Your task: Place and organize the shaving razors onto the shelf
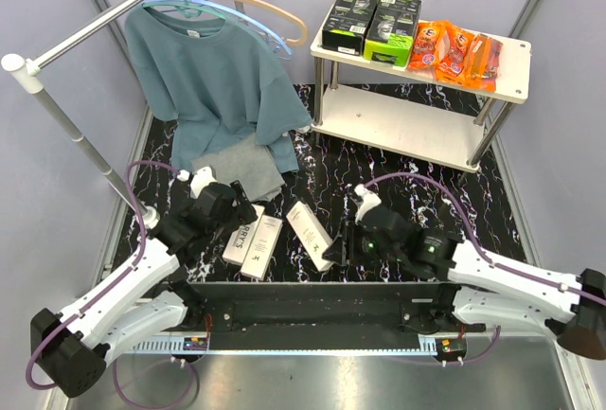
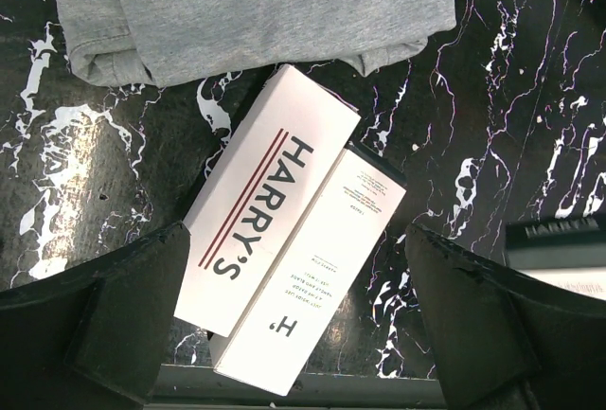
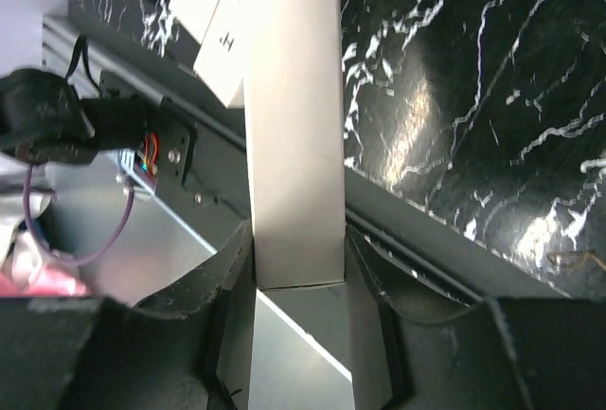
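The right gripper [image 3: 298, 258] is clamped on a slim white razor box [image 1: 309, 223] near the front of the tabletop [image 1: 417, 183], so this is the pickup. Next it needs a long carry to the shelf [image 1: 407, 126] at the back. The left gripper [image 2: 298, 282] hangs wide apart over two more boxes [image 2: 275, 240] on black marbled surface, pale walls around.

Left wrist cam: grey cloth [image 2: 256, 12] runs off the top edge, and a white box [image 2: 559, 254] down-right of it gets chopped by the frame. Print on the orange packs [image 1: 456, 50] is too tiny to read.
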